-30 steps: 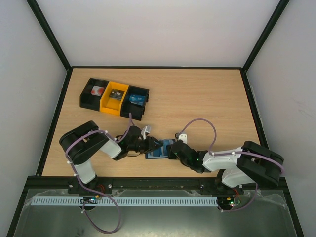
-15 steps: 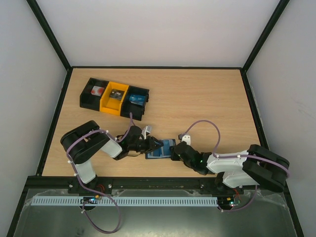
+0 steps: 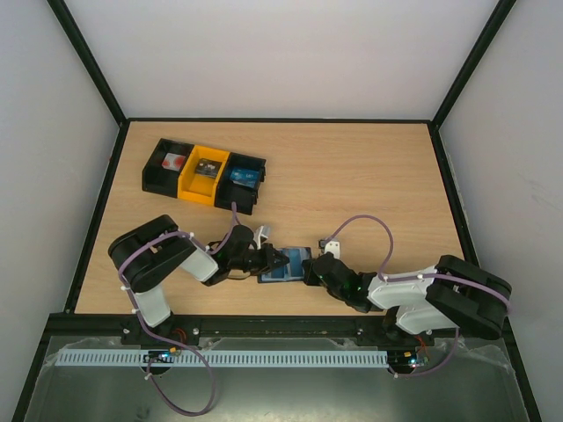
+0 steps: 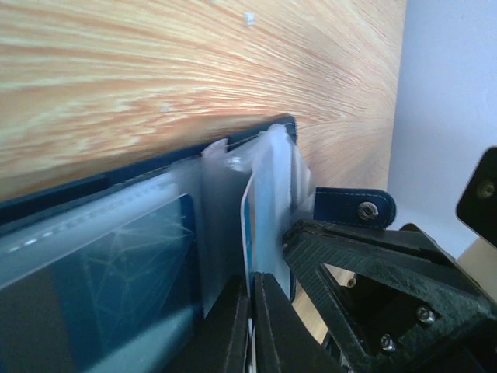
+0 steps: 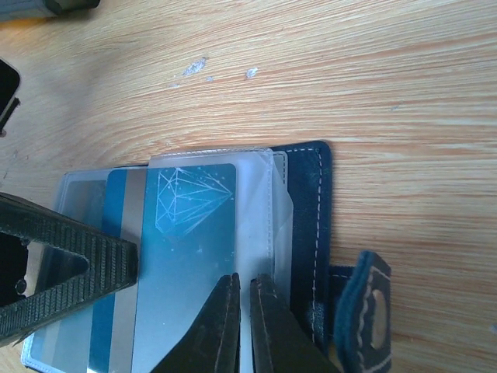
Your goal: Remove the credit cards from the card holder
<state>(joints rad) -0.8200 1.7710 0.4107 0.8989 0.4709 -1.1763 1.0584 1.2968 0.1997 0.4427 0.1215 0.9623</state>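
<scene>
From above, the card holder (image 3: 287, 263) lies open on the wooden table (image 3: 369, 176), near its front edge and between the two arms. The left gripper (image 3: 274, 260) meets it from the left and the right gripper (image 3: 308, 269) from the right. A row of black and yellow bins (image 3: 204, 174) sits well apart, toward the far left.

In the left wrist view, the left gripper (image 4: 250, 284) is clamped on a clear pocket leaf of the card holder (image 4: 221, 210), which stands edge-on between its fingers. A blue card (image 4: 116, 264) shows through the pocket to the left. One of the right gripper's fingers (image 4: 365, 256) sits just beside the leaf, below the holder's snap strap (image 4: 353, 207).

In the right wrist view, the right gripper (image 5: 242, 281) is closed, its tips down on the clear pocket at the right edge of the blue card (image 5: 182, 233). Whether it grips anything cannot be told. The card is still inside the card holder (image 5: 311, 194). One of the left gripper's fingers (image 5: 70, 252) overlaps the card's left part.
</scene>
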